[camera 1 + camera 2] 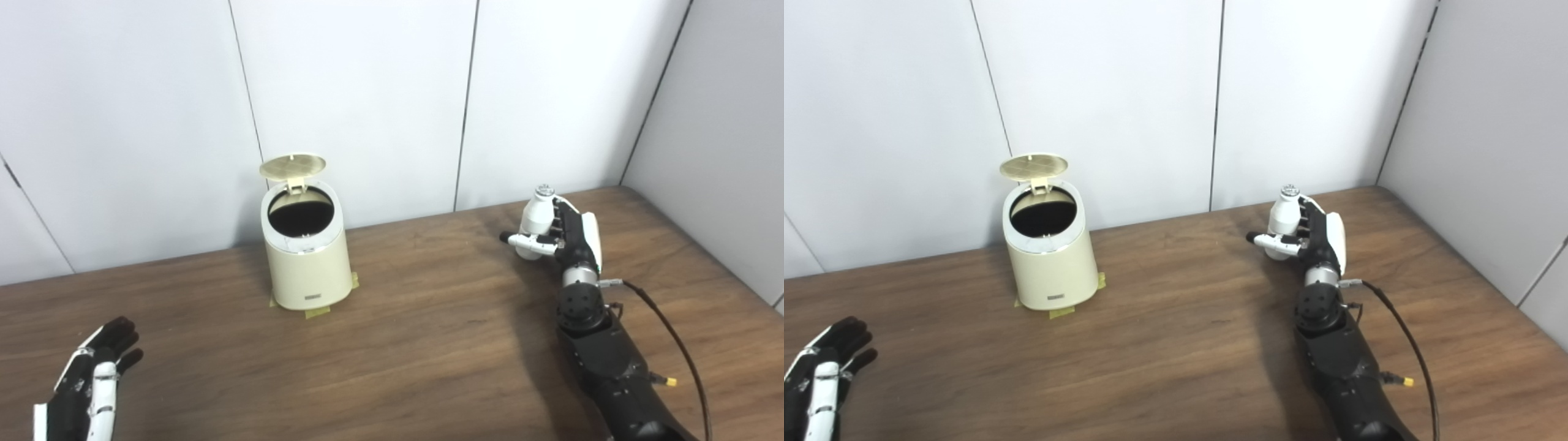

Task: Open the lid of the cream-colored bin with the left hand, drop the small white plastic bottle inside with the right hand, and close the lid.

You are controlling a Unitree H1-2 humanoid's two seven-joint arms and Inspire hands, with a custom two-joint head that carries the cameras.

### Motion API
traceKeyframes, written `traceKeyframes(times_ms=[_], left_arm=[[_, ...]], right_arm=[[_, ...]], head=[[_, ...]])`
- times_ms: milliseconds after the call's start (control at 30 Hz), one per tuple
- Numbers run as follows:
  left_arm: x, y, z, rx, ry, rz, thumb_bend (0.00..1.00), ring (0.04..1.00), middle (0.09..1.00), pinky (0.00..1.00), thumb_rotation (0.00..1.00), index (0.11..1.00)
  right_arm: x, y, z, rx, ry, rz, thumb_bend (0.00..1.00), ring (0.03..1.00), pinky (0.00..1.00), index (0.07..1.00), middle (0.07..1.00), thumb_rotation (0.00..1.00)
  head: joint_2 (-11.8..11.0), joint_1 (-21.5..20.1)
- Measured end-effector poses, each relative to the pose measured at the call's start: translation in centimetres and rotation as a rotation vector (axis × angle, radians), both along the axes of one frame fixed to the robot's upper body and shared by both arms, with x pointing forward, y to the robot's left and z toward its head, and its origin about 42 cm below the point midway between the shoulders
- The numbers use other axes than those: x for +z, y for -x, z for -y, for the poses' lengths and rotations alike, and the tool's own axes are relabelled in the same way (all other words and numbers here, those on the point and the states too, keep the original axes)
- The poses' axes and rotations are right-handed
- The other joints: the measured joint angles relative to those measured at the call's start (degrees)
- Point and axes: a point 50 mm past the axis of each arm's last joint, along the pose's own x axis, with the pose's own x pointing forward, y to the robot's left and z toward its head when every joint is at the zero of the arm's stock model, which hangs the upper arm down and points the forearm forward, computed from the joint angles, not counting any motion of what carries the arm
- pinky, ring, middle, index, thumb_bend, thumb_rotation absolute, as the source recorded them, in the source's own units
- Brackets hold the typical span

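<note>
The cream-colored bin stands at the back left of the wooden table, and its round lid is tipped up on its rear hinge, showing the dark inside. The small white plastic bottle is upright at the back right. My right hand is closing on it, fingers behind and thumb across its front. Whether the bottle's base still touches the table I cannot tell. My left hand is partly open, raised above the front left corner, far from the bin and touching nothing.
Bits of yellow tape stick out under the bin's base. White wall panels close off the back and right edges of the table. A black cable runs along my right forearm.
</note>
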Motion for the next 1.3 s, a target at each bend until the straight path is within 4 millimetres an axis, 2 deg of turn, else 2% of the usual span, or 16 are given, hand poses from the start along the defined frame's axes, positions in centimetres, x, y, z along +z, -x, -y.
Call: traceKeyframes(times_ms=[67, 133, 333, 933, 1100, 1300], left_arm=[[0.0, 0.0, 0.0, -0.001, 0.000, 0.000, 0.26, 0.823, 0.811, 0.79, 0.64, 0.787], [0.0, 0.0, 0.0, -0.002, 0.001, 0.001, 0.25, 0.822, 0.809, 0.80, 0.63, 0.787], [0.0, 0.0, -0.1, -0.001, 0.002, 0.001, 0.24, 0.820, 0.809, 0.79, 0.63, 0.786], [0.2, 0.0, 0.0, -0.002, 0.001, 0.004, 0.23, 0.825, 0.811, 0.81, 0.62, 0.789], [0.5, 0.0, 0.1, -0.006, 0.000, 0.013, 0.24, 0.818, 0.803, 0.79, 0.61, 0.780], [0.5, -0.1, 0.3, -0.008, 0.005, 0.015, 0.24, 0.814, 0.799, 0.79, 0.61, 0.775]], right_arm=[[-0.3, 0.2, -0.2, -0.040, 0.003, 0.022, 0.56, 0.529, 0.46, 0.534, 0.489, 0.00], [-0.4, 0.3, -0.4, -0.073, 0.025, 0.036, 0.53, 0.494, 0.43, 0.511, 0.474, 0.00], [-0.5, 0.5, -0.3, -0.116, 0.049, 0.063, 0.52, 0.473, 0.43, 0.518, 0.465, 0.00], [-0.6, 0.5, -0.7, -0.085, 0.060, 0.103, 0.52, 0.457, 0.41, 0.524, 0.458, 0.00], [0.7, 0.9, -2.0, 0.004, 0.100, 0.199, 0.52, 0.437, 0.38, 0.525, 0.462, 0.00], [4.1, 1.2, -5.1, 0.120, 0.121, 0.317, 0.52, 0.427, 0.38, 0.526, 0.458, 0.00]], head=[[0.0, 0.0], [0.1, -0.1], [0.2, -0.2], [0.4, 0.2], [0.4, 0.8], [0.4, 2.9]])
